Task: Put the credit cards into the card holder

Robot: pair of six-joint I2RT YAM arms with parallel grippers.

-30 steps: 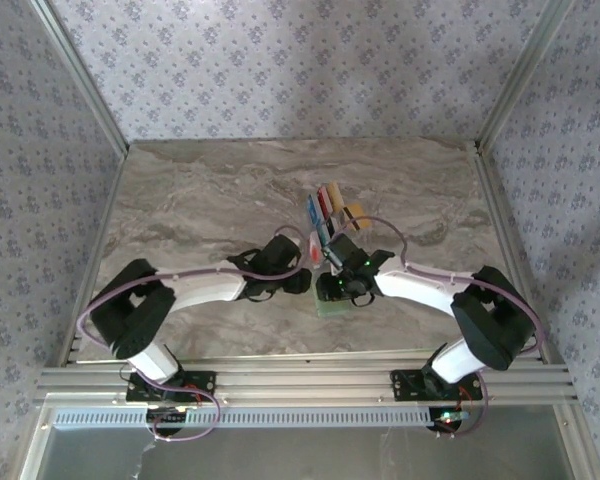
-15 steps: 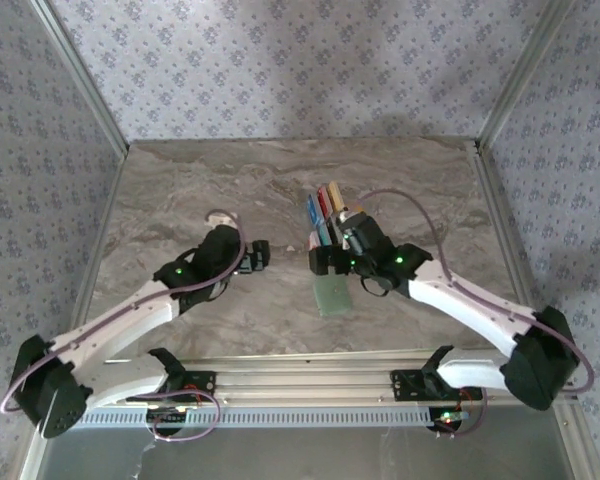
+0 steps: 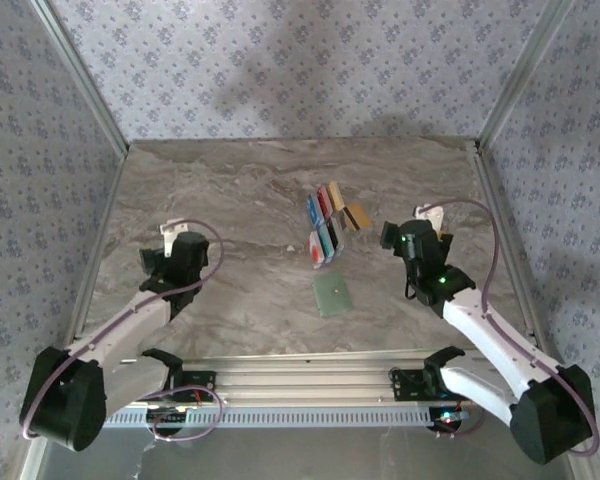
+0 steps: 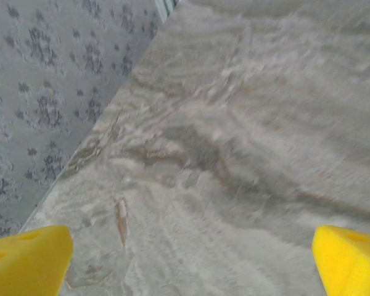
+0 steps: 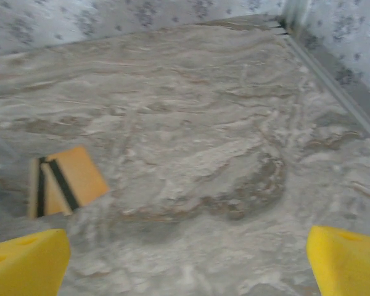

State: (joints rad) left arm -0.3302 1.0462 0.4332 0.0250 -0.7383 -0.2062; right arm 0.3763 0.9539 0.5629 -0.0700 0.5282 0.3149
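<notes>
Two tools stand spread wide and empty, probably ready for a pick. The left tool [image 4: 191, 259] hangs over bare desk [image 4: 246, 123]. Ahead-left of the right tool [image 5: 188, 259] lies a tan card [image 5: 65, 185], edge of the credit cards [image 3: 325, 218] cluster. The card holder [image 3: 332, 296] lies flat between both tools, apparently awaiting cards.

no readable text, credit cards [image 3: 328, 222] perhaps printed, too small

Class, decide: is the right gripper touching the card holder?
Apart. The top external view shows the right gripper well to the right of the card holder, with bare marble table between them.
</notes>
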